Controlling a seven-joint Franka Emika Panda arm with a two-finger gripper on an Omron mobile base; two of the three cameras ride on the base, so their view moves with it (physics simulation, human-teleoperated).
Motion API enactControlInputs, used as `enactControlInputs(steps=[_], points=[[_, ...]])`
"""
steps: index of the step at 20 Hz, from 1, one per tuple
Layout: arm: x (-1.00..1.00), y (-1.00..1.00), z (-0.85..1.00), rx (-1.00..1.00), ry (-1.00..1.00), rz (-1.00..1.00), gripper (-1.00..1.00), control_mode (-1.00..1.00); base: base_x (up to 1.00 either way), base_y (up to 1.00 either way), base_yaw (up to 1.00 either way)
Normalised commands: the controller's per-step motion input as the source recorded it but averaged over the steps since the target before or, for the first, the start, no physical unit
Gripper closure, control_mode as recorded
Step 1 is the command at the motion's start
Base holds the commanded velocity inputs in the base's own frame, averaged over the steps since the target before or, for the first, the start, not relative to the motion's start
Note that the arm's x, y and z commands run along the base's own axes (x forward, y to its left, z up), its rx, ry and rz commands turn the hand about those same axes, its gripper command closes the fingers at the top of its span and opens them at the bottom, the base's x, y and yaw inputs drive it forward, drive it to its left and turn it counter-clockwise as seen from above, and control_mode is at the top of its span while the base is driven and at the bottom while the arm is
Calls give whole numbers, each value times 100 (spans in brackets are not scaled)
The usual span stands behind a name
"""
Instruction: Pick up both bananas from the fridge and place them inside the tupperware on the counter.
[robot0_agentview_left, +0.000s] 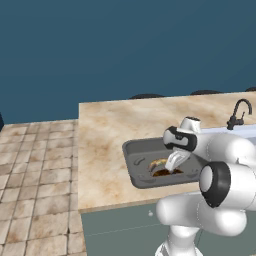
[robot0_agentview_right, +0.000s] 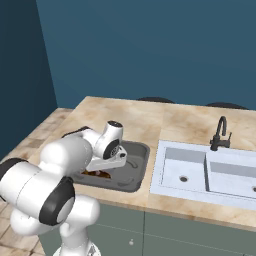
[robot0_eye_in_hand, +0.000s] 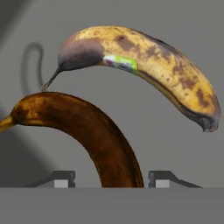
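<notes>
Tupperware (robot0_agentview_left: 134, 165) on counter (robot0_agentview_left: 110, 130) holds both bananas (robot0_eye_in_hand: 144, 61).

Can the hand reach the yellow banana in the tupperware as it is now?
Probably yes. The hand hangs low in the tupperware, straddling the brown banana; the yellow banana lies uncovered just beyond. It would have to clear the brown one first.

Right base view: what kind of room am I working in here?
A simulated kitchen, by the look of it: a marbled stone counter on cabinet fronts, an inset double sink with a dark faucet, and a tupperware holding bananas.
</notes>
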Motion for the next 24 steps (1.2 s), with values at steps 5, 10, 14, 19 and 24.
enactControlInputs(steps=[5,10,14,19,24], points=[[-4,0,10,0,0,0,-100,-100,0,0,0],[-9,0,38,0,0,0,-100,-100,0,0,0],[-12,0,47,0,0,0,-100,-100,0,0,0],[-26,0,45,0,0,-4,-100,-100,0,0,0],[-35,0,40,0,0,-13,-100,-100,0,0,0]])
